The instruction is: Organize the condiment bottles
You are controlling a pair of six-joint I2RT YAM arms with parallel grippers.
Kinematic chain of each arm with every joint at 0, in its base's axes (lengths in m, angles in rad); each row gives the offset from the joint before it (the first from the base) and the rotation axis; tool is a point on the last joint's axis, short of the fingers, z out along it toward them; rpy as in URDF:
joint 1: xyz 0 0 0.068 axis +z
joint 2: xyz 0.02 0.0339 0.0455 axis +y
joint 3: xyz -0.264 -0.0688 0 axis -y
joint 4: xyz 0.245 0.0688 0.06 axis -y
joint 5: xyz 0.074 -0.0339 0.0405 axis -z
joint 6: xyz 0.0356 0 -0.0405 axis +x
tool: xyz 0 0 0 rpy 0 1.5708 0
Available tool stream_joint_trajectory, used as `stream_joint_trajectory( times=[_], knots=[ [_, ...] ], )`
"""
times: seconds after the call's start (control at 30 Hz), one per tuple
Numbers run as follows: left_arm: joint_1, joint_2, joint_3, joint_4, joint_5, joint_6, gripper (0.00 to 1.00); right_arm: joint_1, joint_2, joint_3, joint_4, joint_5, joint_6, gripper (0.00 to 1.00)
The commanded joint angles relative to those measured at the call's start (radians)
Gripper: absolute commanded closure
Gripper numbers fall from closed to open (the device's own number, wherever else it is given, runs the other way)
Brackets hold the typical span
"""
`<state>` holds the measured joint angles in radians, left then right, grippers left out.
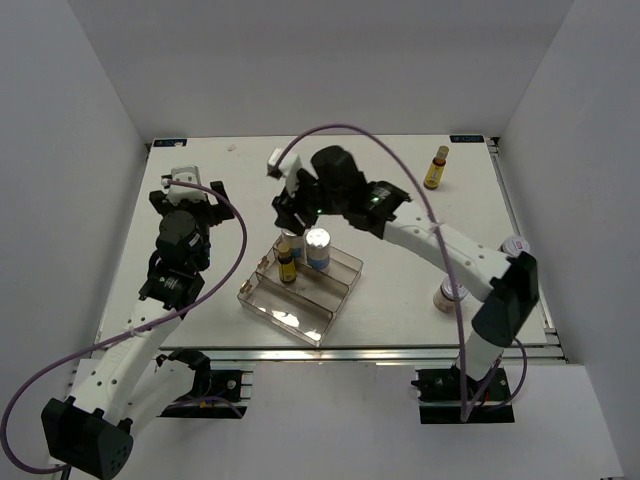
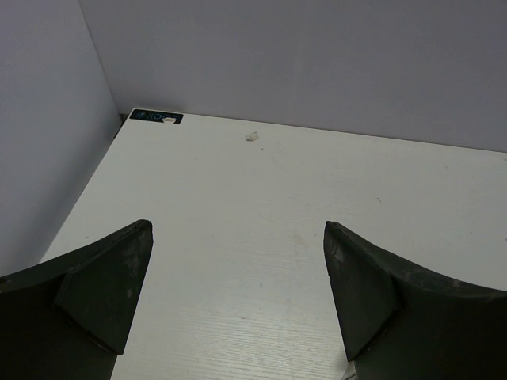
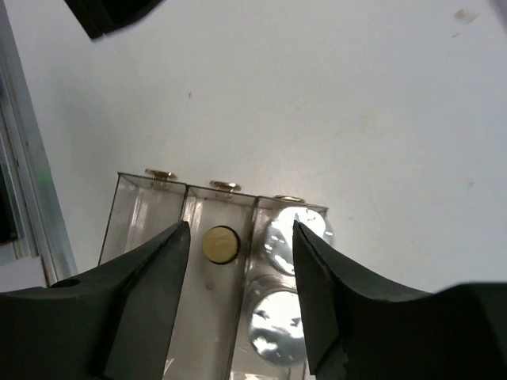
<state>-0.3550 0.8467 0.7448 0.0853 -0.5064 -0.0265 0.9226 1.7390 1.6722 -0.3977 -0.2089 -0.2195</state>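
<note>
The clear tray [image 1: 262, 300] sits mid-table. A slim yellow bottle [image 1: 287, 262] stands in its middle lane, and two silver-capped bottles [image 1: 318, 247] stand in the lane beside it. My right gripper [image 1: 288, 207] moves partly open just above the tray's far end. In the right wrist view the yellow bottle's cap [image 3: 220, 245] and both silver caps [image 3: 287, 234] show below the right gripper [image 3: 240, 228], which holds nothing. Another yellow bottle [image 1: 436, 167] stands at the far right. Two pinkish jars [image 1: 515, 245] [image 1: 450, 295] stand near the right arm. My left gripper [image 1: 190, 196] [image 2: 238, 237] is open over bare table.
The tray's third lane [image 3: 135, 218] holds no bottle. A small white scrap [image 2: 252, 137] lies near the table's far left corner. White walls close in the table on three sides. A metal rail [image 1: 525, 235] runs along the right edge.
</note>
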Motion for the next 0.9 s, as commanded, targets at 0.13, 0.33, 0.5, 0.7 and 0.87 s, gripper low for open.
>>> stream_joint_trajectory(
  times=[0.13,0.33,0.5,0.7,0.87],
  knots=[
    [0.005,-0.031,-0.015,0.027,0.081,-0.004,0.02,-0.213,-0.229,-0.130,0.140,0.055,0.122,0.55],
    [0.005,-0.029,-0.018,0.037,0.230,0.010,0.02,-0.615,-0.196,-0.166,0.145,0.085,0.247,0.60],
    [0.004,-0.015,-0.010,0.030,0.296,0.019,0.02,-0.702,-0.070,-0.114,0.097,0.204,0.157,0.14],
    [0.005,-0.011,-0.010,0.027,0.304,0.023,0.02,-0.745,0.114,0.046,0.025,0.364,0.186,0.12],
    [0.005,-0.003,-0.009,0.027,0.313,0.025,0.02,-0.784,0.241,0.176,-0.029,0.390,0.241,0.17]
  ],
)
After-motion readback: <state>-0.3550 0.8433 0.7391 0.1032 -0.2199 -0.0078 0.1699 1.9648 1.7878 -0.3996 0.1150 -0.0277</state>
